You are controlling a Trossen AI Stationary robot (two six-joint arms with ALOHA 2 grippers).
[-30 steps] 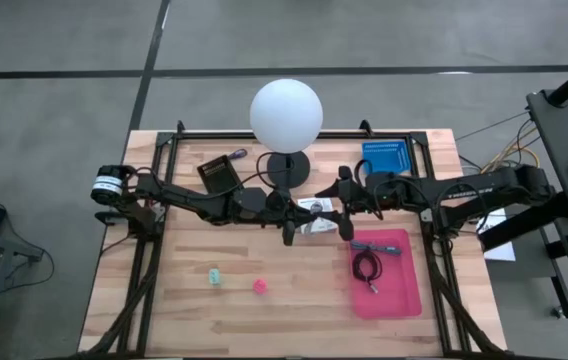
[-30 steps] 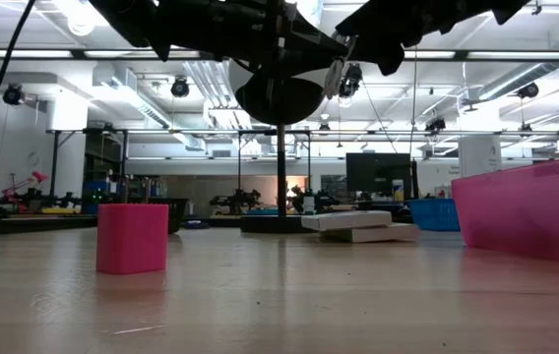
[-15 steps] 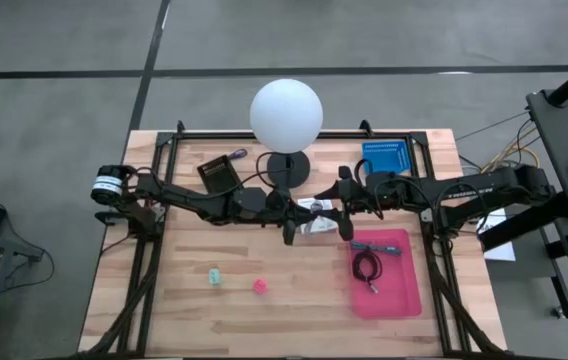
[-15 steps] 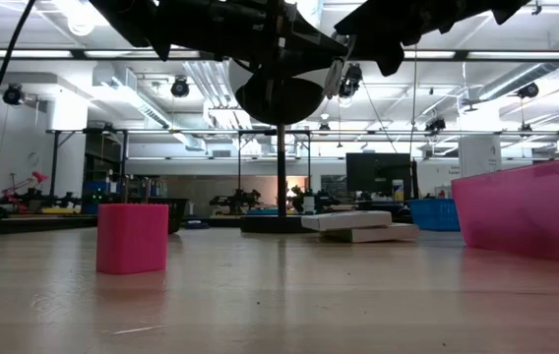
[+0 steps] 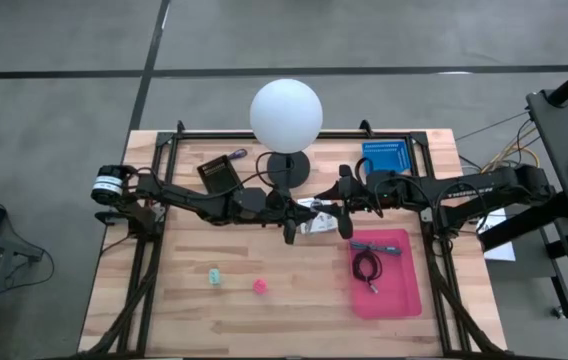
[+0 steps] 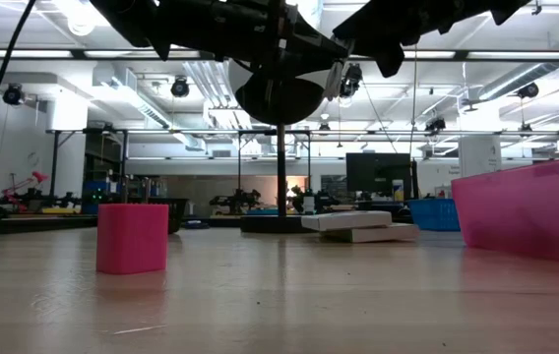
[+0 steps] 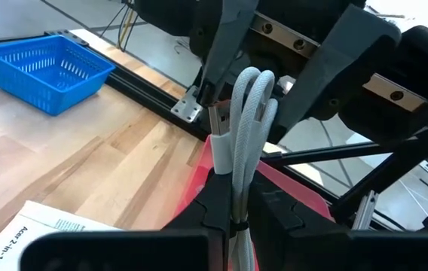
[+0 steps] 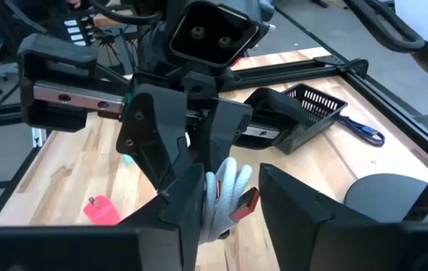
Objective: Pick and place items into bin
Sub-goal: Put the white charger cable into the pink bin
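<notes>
From above, the left tool (image 5: 291,228) and right tool (image 5: 345,222) meet over the counter (image 5: 294,300) just in front of the lamp (image 5: 286,115), above a white card (image 5: 314,217), with the pink bin (image 5: 392,290) beside them holding a dark cable (image 5: 367,267) and teal pen (image 5: 376,246). The left wrist view shows the left tool clamped on a grey looped cord (image 7: 249,120). The right wrist view shows the right tool's fingers (image 8: 188,197) narrowed either side of that cord (image 8: 220,192); whether they grip it cannot be told.
</notes>
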